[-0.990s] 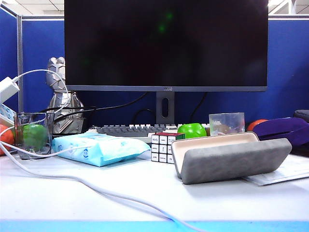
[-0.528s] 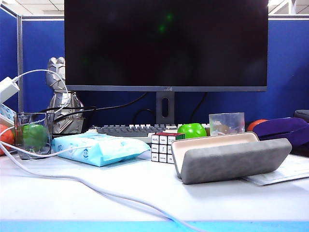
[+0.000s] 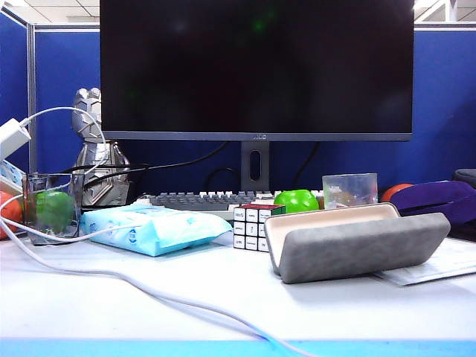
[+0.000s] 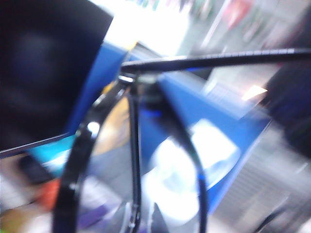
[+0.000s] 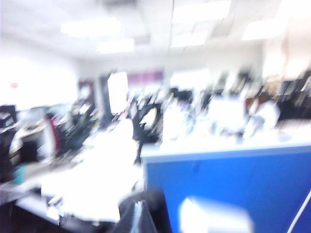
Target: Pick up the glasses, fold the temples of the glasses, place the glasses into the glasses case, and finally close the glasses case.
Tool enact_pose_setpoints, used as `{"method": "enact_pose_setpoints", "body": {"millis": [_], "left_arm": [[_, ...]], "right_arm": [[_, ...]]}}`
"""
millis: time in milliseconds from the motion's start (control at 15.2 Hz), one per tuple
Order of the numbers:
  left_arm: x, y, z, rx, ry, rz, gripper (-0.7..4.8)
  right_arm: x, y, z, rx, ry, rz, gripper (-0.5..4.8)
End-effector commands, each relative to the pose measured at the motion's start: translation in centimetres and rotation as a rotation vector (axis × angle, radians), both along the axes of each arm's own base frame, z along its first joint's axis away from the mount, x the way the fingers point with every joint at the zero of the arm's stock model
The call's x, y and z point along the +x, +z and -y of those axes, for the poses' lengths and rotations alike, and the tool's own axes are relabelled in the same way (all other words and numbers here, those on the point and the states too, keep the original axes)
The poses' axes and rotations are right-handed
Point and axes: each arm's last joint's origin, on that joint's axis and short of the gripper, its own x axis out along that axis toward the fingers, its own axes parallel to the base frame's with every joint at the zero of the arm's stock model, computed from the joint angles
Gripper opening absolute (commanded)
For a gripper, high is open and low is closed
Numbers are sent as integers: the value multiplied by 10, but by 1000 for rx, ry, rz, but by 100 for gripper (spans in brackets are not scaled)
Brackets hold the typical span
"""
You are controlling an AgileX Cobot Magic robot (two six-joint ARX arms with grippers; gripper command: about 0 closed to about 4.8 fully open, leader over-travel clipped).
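We have the glasses (image 4: 131,145) up off the tabletop, filling the left wrist view right against the camera: the black rim curves round a clear lens, and one temple (image 4: 209,59) stands out straight from the hinge at the frame's corner, still unfolded. The left gripper's fingers are not clearly visible in that blurred view, but the frame sits fixed so close to them that we judge them narrowed onto it. The right gripper shows its fingertips together at the bottom edge of its own view, which looks out over a blue partition and the office beyond; we take them as fully closed and empty, and neither arm appears in the exterior view.

The coming fold turns on that open temple: its long axis runs away from the frame, so we need the right fingers to come in from its free end and swing it across the lenses.

Below, the glasses case (image 3: 357,244) lies open on the white tabletop (image 3: 223,305), lid up and cream lining showing, with the Rubik's cube (image 3: 253,227) just beside it and the pale blue tissue pack (image 3: 149,228) farther left. A white cable (image 3: 134,282) crosses the tabletop in front.
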Motion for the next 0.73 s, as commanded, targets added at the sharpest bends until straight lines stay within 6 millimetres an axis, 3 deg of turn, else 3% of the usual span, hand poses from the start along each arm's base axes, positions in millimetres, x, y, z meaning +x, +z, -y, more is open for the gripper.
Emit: {"method": "enact_pose_setpoints", "body": {"millis": [66, 198, 528, 726], "left_arm": [[-1, -1, 0, 78, 16, 108, -6], [-1, -1, 0, 85, 19, 124, -6], [-2, -1, -1, 70, 15, 103, -6], [-2, 2, -1, 17, 3, 47, -6]], "right_arm": [[-1, 1, 1, 5, 8, -56, -6], [1, -5, -3, -55, 75, -123, -6], [9, -35, -34, -220, 219, -281, -6], [9, -36, -34, -232, 220, -252, -6]]}}
